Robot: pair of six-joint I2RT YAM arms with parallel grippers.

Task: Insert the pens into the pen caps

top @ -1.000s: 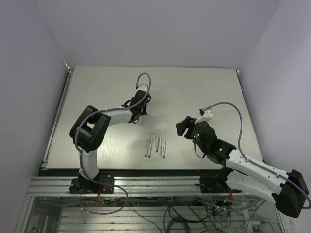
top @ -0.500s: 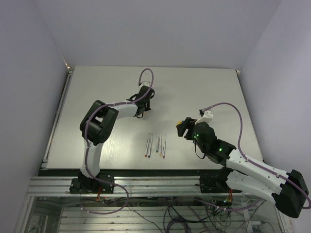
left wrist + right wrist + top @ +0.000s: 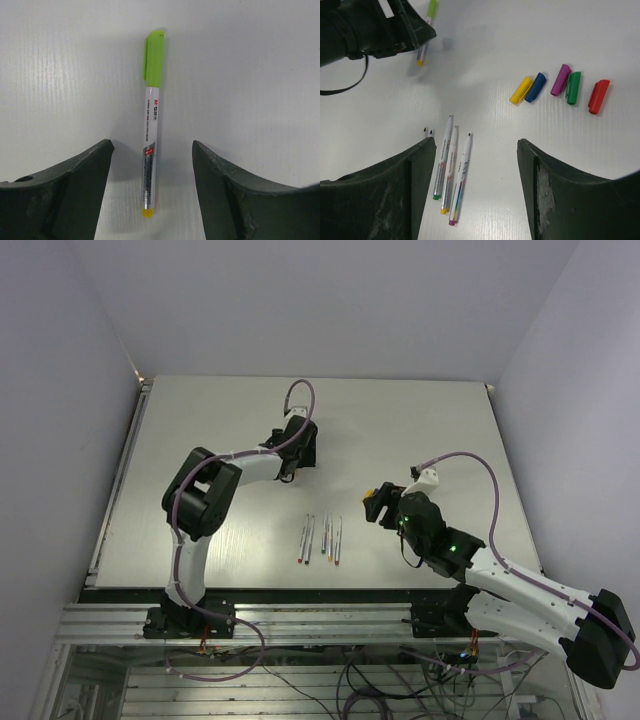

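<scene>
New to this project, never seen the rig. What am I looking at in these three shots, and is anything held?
Two robot arms are bolted at the near table edge, each with a two-finger gripper. The overhead shot looks down from behind them. The other two come from a camera on each wrist, so the dark shapes at the bottom are that arm's own fingers. The left gripper is open around a pen with a light-green cap, lying ungripped on the table. The right gripper is open and empty. Below it lie uncapped pens in a row and five loose caps: yellow, blue, purple, green, red.
</scene>
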